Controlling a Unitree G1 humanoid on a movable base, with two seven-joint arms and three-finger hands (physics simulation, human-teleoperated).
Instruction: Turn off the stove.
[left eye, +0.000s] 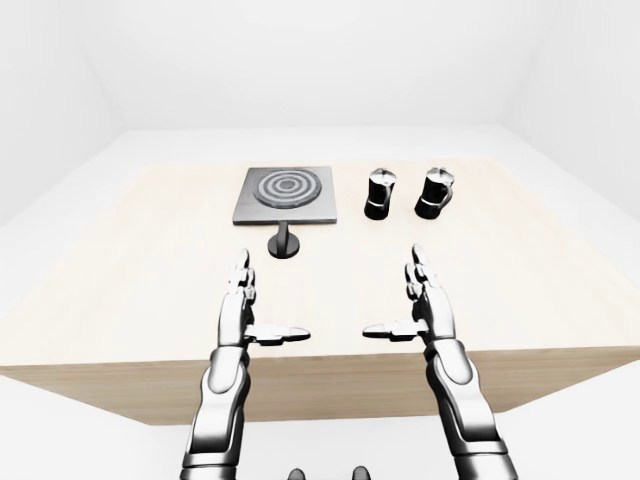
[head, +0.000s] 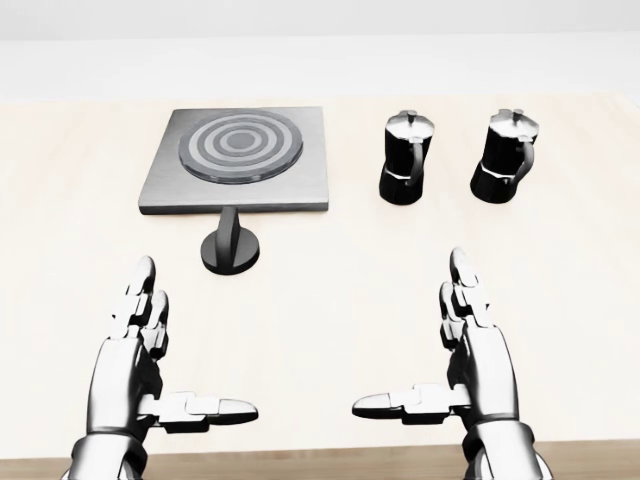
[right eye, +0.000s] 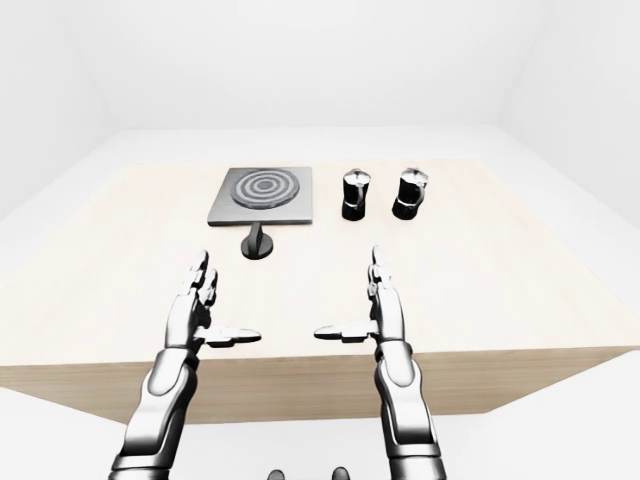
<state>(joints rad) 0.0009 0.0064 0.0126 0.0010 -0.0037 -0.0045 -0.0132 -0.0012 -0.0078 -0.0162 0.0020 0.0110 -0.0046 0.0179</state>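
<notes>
Count on the table (head: 560, 300): 1 stove (head: 240, 158), single ringed burner. 1 black knob (head: 230, 245). 2 moka pots: one (head: 406, 158), other (head: 504, 155). Robot hands in view: 2, left hand (head: 140, 370) and right hand (head: 470, 365), fingers spread on both.

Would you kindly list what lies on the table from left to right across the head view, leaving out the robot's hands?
Stove → its knob just below the plate's lower edge → left moka pot → right moka pot.
</notes>
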